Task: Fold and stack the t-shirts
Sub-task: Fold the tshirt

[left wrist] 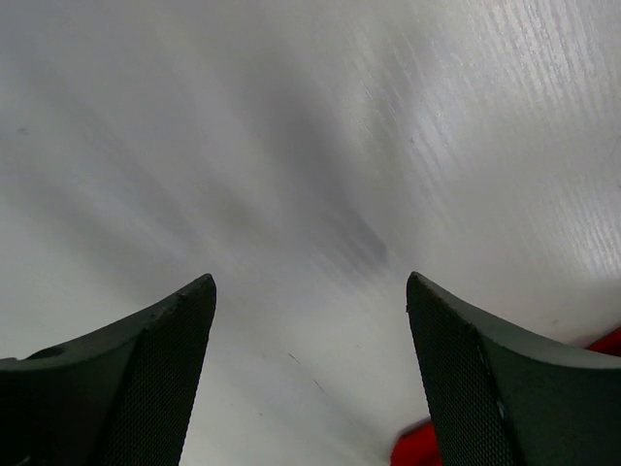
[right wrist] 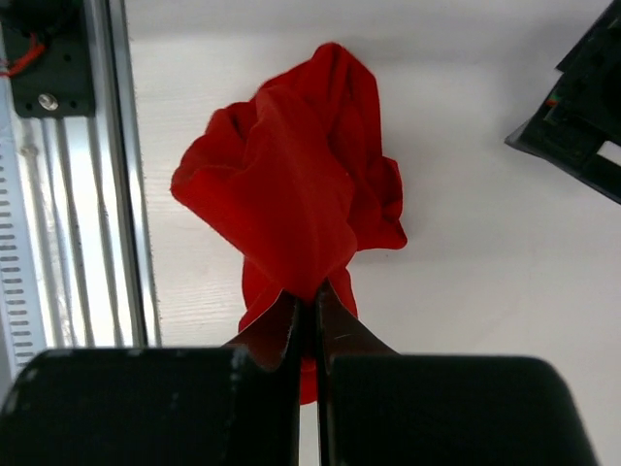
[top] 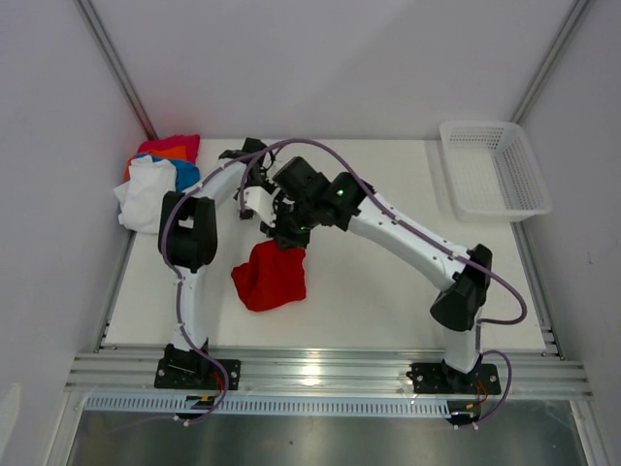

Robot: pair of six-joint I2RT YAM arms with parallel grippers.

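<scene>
A bright red t-shirt (top: 270, 277) hangs bunched from my right gripper (top: 289, 241), with its lower part resting on the white table (top: 388, 291). In the right wrist view that gripper (right wrist: 312, 293) is shut on a pinch of the red t-shirt (right wrist: 291, 184). My left gripper (top: 269, 221) hovers just behind and left of it, open; between its fingers (left wrist: 310, 282) lies only bare table, and a scrap of the red t-shirt (left wrist: 415, 449) shows by the right finger. More t-shirts are piled at the back left: white (top: 146, 194), blue (top: 184, 175), orange (top: 163, 152) and pink (top: 177, 143).
A white mesh basket (top: 490, 170) stands at the back right corner. A metal rail (top: 320, 369) runs along the near table edge and shows in the right wrist view (right wrist: 107, 175). Grey walls close in on the left, right and back. Part of the left arm (right wrist: 582, 126) is close by.
</scene>
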